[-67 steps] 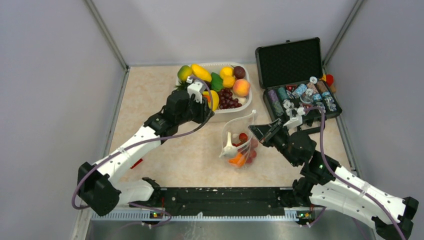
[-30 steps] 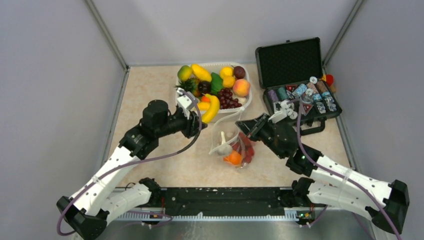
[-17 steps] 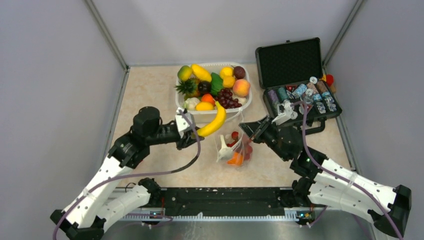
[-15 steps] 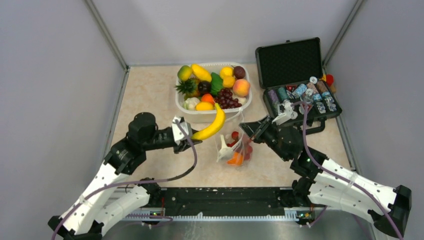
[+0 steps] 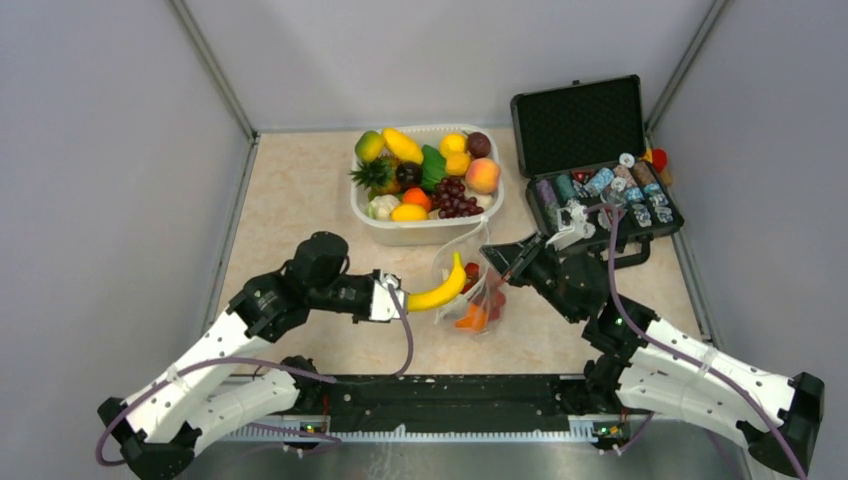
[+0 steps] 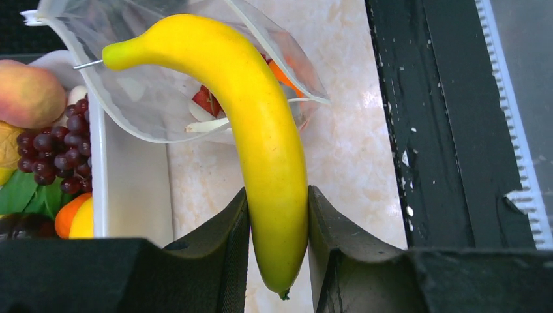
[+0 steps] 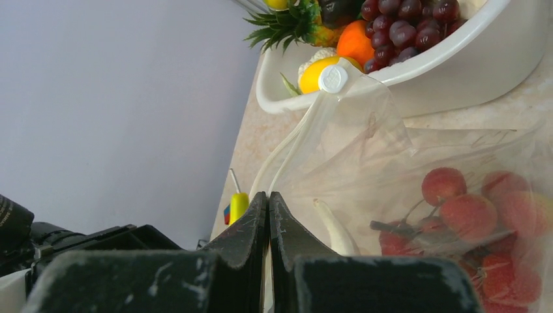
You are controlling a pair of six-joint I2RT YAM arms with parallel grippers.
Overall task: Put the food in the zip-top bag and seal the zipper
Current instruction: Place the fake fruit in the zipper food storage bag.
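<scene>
Clamped at its butt end in the left gripper point(image 6: 278, 193), the banana point(image 6: 261, 117) runs lengthwise straight ahead, tip at the mouth of the zip-top bag point(image 6: 156, 111), whose rim the right gripper point(image 7: 268, 195) pinches.

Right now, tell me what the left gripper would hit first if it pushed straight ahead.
Probably the zip-top bag: the banana in the left gripper leads, its tip at the bag's open mouth. Depth is unclear.
</scene>
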